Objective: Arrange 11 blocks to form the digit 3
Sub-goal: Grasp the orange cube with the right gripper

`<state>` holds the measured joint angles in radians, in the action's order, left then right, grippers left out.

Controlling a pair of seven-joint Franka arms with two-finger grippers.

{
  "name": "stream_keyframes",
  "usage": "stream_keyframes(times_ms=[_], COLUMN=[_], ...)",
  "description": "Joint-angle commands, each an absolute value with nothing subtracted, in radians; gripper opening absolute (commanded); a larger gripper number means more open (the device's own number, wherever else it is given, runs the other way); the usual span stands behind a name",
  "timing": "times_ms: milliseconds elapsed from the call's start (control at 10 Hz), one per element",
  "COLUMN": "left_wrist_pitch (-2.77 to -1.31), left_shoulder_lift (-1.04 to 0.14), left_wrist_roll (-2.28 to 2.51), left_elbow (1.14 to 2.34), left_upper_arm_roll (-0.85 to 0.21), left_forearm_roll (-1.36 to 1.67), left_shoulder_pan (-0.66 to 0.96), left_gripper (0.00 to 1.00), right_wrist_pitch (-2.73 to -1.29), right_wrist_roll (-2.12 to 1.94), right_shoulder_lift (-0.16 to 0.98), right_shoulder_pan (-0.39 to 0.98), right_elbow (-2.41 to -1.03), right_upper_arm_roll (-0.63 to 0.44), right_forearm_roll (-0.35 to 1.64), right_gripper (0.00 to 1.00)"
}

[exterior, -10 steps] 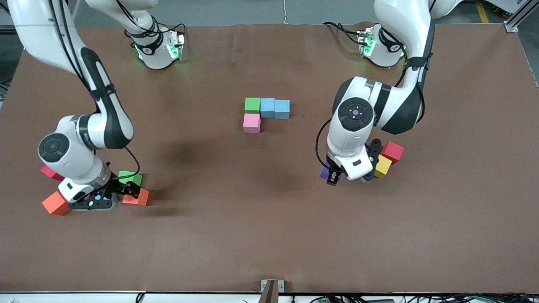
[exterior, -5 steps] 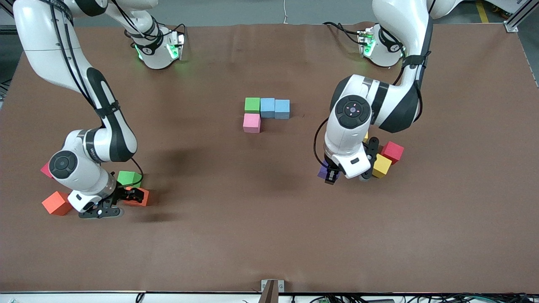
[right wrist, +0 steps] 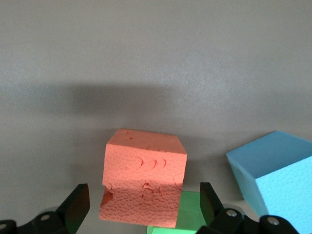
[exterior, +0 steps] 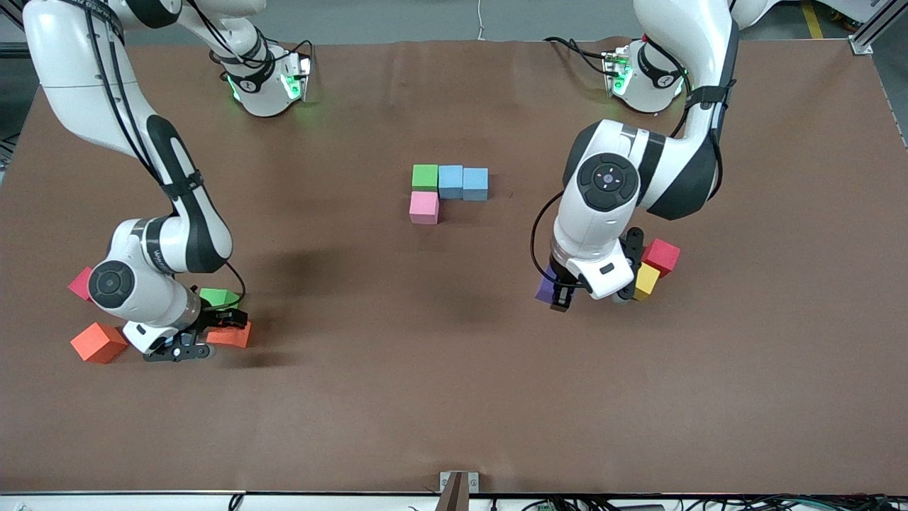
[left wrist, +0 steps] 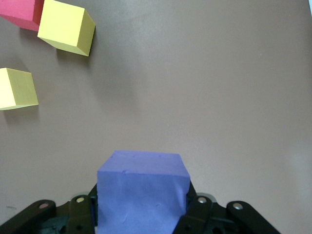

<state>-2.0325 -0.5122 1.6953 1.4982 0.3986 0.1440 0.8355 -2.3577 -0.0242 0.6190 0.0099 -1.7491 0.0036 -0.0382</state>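
- At the right arm's end of the worktop, low in the frame, a dark red cube shows past the arm. A red-orange cube sits nearer the camera, turned corner-on.
- The right pincer is down at the worktop, released. Its fingers stand wide on either side of an orange cube, with gaps showing at both faces. A green cube lies just beside that cube, farther from the camera. The right wrist view also shows a light blue cube close by.
- In the upper middle of the frame lies the started digit 3. It is one row of a green block and two blue blocks touching, with its long axis across the frame. A pink block touches the green end on the camera side.
- The left pincer, mid-frame toward the left arm's end, is clenched on a purple cube, one flat face toward its wrist camera. The cube clears the worktop.
- Past it sit a yellow cube and a red cube, touching and rotated. The left wrist view shows a second yellow cube apart from them.
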Motion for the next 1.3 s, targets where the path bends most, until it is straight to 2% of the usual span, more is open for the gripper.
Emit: stream_keyframes(times_ms=[0,100,200,300,499,699,899,1198], left_wrist_pitch=[-2.019,-2.019,-2.019,-2.019,-2.019,-2.017,-2.017,-1.987], left_shoulder_lift=[-0.497,-0.494,-0.494,-0.492,-0.482,-0.483,-0.486,-0.497], left_wrist_roll=[1.71,1.709,1.71,1.71,1.713,1.715,1.747,1.86], left_elbow=[1.496,1.494,1.494,1.494,1.494,1.494,1.496,1.502], left_upper_arm_roll=[0.405,0.405,0.402,0.387,0.334,0.341,0.339,0.339], left_forearm_roll=[0.149,0.144,0.141,0.14,0.117,0.121,0.12,0.118], left_shoulder_pan=[0.838,0.838,0.836,0.801,0.773,0.781,0.778,0.779], left_gripper=[0.14,0.14,0.14,0.14,0.14,0.14,0.14,0.13], right_wrist_pitch=[-2.375,-2.375,-2.369,-2.367,-2.317,-2.257,-2.25,-2.336], right_wrist_roll=[-0.04,-0.04,-0.038,-0.035,-0.026,0.099,0.292,0.567], right_shoulder_lift=[0.624,0.626,0.626,0.624,0.598,0.533,0.48,0.422], right_shoulder_pan=[-0.011,-0.009,-0.011,-0.008,0.001,0.029,0.147,0.355], right_elbow=[-1.761,-1.761,-1.761,-1.756,-1.753,-1.756,-1.785,-1.897], right_upper_arm_roll=[0.025,0.025,0.025,0.025,0.037,0.115,0.12,0.12], right_forearm_roll=[-0.015,-0.015,-0.015,-0.015,-0.015,-0.003,-0.002,-0.002], right_gripper=[0.76,0.31,0.03,0.0,0.0,0.0,0.0,0.0])
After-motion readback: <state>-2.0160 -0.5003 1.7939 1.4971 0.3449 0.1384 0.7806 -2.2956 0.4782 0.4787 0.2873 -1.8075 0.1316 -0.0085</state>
